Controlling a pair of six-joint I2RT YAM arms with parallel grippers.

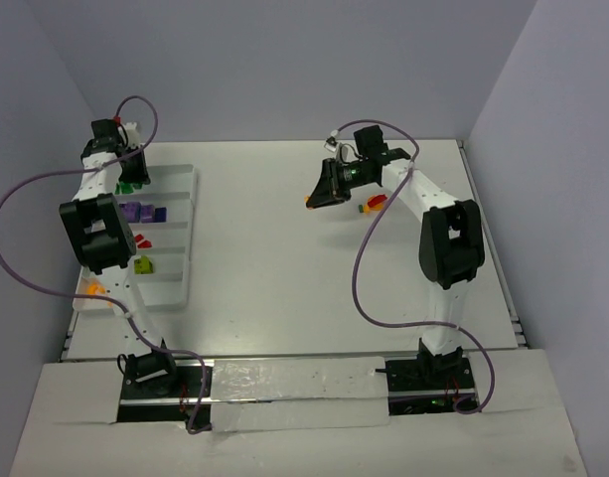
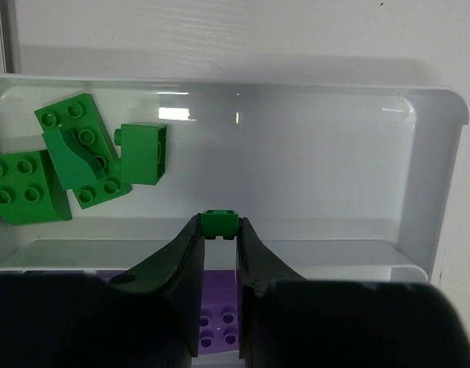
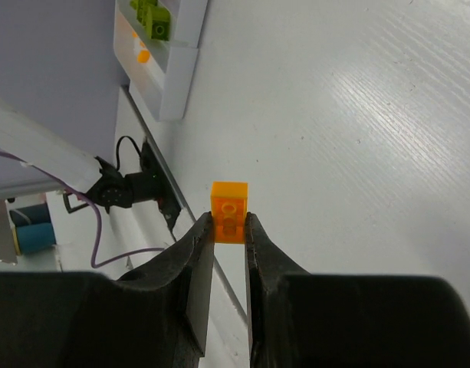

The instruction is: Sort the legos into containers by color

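Note:
My left gripper is letting go of a small dark green lego over the far compartment of the white tray. Four dark green legos lie at that compartment's left end. A purple lego shows below, between my fingers. In the top view the left gripper hangs over the tray's far end; purple, red and lime legos lie in its compartments. My right gripper is shut on an orange lego, lifted above the table, seen mid-table as the right gripper.
A red and orange cluster of legos lies on the table just right of the right gripper. An orange lego sits at the tray's near left corner. The right wrist view shows the tray's near end with lime legos.

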